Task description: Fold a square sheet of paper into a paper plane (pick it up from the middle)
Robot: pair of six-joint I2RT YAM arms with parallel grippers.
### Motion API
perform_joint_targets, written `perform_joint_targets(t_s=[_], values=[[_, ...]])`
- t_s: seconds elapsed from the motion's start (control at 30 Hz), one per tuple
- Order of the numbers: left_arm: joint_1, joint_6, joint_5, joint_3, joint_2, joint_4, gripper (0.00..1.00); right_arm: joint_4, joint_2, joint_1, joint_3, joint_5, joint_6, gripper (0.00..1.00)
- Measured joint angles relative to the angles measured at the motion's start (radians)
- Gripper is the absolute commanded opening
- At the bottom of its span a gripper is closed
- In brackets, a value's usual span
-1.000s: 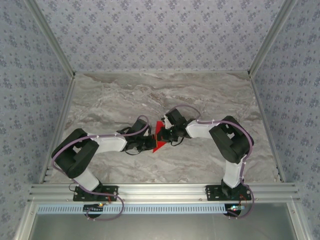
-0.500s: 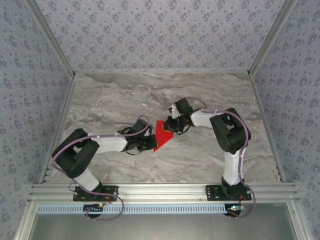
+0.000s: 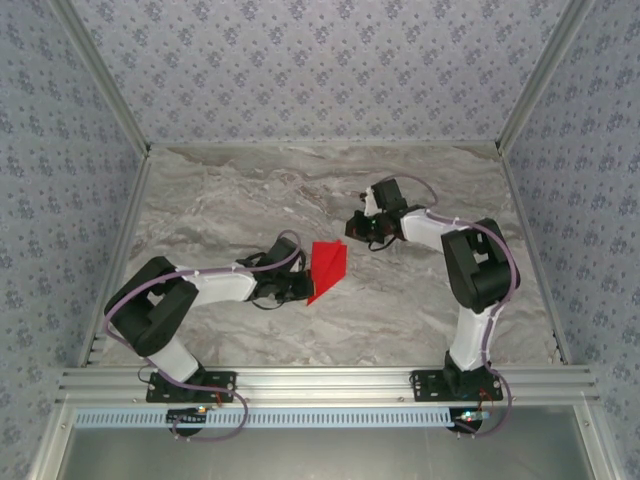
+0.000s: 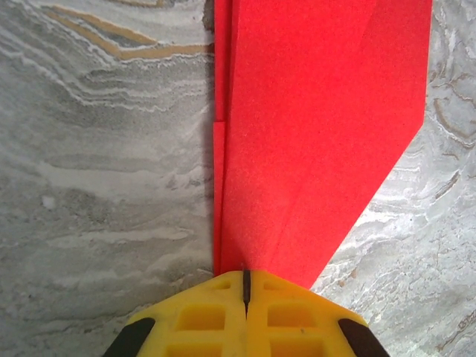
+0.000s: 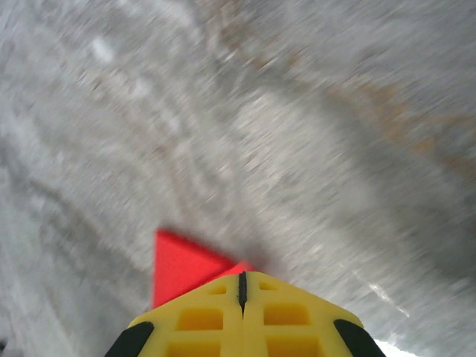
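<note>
Overhead: pressing down red paper plane (image 3: 328,268) at its near end with left gripper (image 3: 303,290), mid desk (image 3: 220,200); right gripper (image 3: 358,228) closed, empty, nearby but apart. Left wrist: yellow fingers (image 4: 201,320) pinched together on plane's narrow end. Right wrist: blurred, closed, red corner beyond.

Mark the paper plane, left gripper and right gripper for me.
paper plane (image 3: 329,266), top external view, middle of the red wing
left gripper (image 4: 245,277), left wrist view, seam at its closed tip
right gripper (image 5: 242,280), right wrist view, seam at its closed tip
</note>
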Motion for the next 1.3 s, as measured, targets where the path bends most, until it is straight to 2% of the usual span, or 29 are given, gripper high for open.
perform_joint_targets(t_s=[0.17, 0.27, 0.57, 0.7, 0.8, 1.03, 1.3], values=[[-0.002, 0.008, 0.000, 0.007, 0.000, -0.015, 0.00, 0.005, -0.015, 0.122, -0.029, -0.010, 0.011, 0.00], [-0.002, 0.016, 0.000, 0.012, 0.000, -0.028, 0.00, 0.014, 0.016, 0.161, -0.030, -0.025, 0.023, 0.00], [-0.002, 0.034, 0.000, 0.021, -0.005, -0.040, 0.00, 0.025, 0.085, 0.145, -0.028, -0.034, 0.029, 0.00], [0.013, 0.032, 0.017, 0.022, -0.028, -0.023, 0.11, 0.025, 0.088, 0.144, -0.028, -0.035, 0.025, 0.00], [0.043, 0.031, 0.040, 0.036, -0.034, 0.014, 0.14, 0.026, 0.089, 0.143, -0.028, -0.037, 0.025, 0.00], [0.066, 0.033, 0.095, 0.116, 0.044, 0.098, 0.10, 0.026, 0.092, 0.140, -0.027, -0.046, 0.018, 0.00], [0.066, 0.033, 0.138, 0.118, 0.134, 0.114, 0.06, 0.025, 0.099, 0.139, -0.020, -0.052, 0.017, 0.00]])
